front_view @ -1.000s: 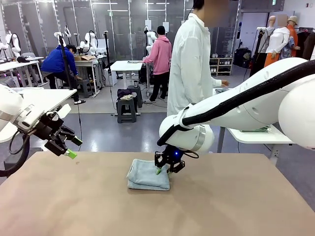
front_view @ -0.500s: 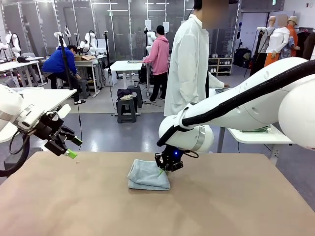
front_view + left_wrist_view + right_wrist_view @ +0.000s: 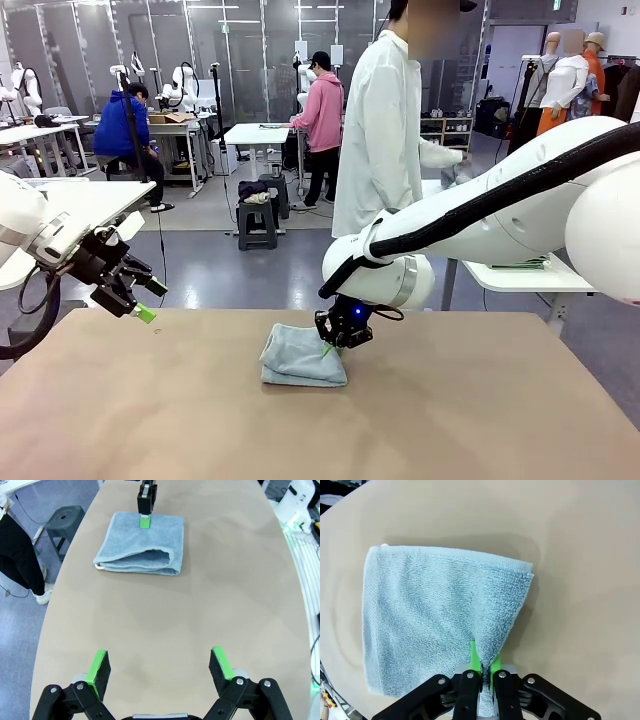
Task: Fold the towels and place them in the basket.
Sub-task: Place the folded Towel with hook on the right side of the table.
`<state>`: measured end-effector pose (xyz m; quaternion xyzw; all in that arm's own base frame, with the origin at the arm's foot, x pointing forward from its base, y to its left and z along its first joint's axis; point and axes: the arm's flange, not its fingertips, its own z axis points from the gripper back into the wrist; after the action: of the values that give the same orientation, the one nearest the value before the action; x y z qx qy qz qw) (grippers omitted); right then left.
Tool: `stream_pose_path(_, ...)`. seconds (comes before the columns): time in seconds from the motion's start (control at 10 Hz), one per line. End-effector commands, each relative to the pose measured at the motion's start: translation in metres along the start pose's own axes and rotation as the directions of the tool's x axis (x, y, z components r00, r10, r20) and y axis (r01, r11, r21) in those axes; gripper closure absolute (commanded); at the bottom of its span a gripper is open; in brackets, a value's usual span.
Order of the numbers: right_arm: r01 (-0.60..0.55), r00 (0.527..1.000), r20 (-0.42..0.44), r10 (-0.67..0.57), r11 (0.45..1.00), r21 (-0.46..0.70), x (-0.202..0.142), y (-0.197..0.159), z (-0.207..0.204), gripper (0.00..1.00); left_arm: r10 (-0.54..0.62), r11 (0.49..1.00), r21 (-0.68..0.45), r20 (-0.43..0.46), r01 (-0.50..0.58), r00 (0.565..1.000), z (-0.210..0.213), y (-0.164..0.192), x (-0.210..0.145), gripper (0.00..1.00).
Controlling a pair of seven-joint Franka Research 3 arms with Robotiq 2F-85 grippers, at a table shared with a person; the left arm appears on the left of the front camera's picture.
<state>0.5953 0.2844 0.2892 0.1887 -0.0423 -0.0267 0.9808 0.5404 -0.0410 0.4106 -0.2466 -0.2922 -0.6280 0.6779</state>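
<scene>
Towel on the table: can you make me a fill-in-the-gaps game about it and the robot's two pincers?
1. The folded towel lies on the ____.
2. The right pincer is ____ on the towel's edge.
3. The left pincer is open and holds ____.
Missing words: table; shut; nothing.

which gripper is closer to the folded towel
Right. The right gripper is shut on the towel at its edge; the left gripper hangs open, well apart, near the table left side.
</scene>
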Motion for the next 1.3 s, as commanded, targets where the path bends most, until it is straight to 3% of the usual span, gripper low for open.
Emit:
stream_pose_path(0.0,-0.078,0.997,0.019,0.079,0.996,-0.034,0.005,-0.010,0.000,0.93,0.008,1.000,0.004,-0.009,-0.008,1.000,0.001,0.000,0.002,0.00)
stream_pose_path(0.3,-0.048,0.998,0.046,0.052,0.997,-0.065,0.024,-0.099,0.031,0.93,0.008,1.000,0.004,-0.009,-0.008,1.000,0.001,0.000,0.002,0.00)
stream_pose_path(0.5,-0.061,0.998,0.018,0.062,0.996,-0.066,0.036,-0.173,0.052,0.93,0.008,1.000,0.004,-0.009,-0.008,1.000,0.001,0.000,0.002,0.00)
stream_pose_path(0.9,-0.184,0.983,-0.041,0.180,0.970,-0.156,0.061,-0.304,0.122,0.93,0.008,1.000,0.004,-0.009,-0.008,1.000,0.001,0.000,0.002,0.00)
stream_pose_path(1.2,-0.091,0.994,0.038,0.102,0.973,-0.212,0.077,-0.369,0.158,0.93,0.008,1.000,0.004,-0.009,-0.008,1.000,0.001,0.000,0.002,0.00)
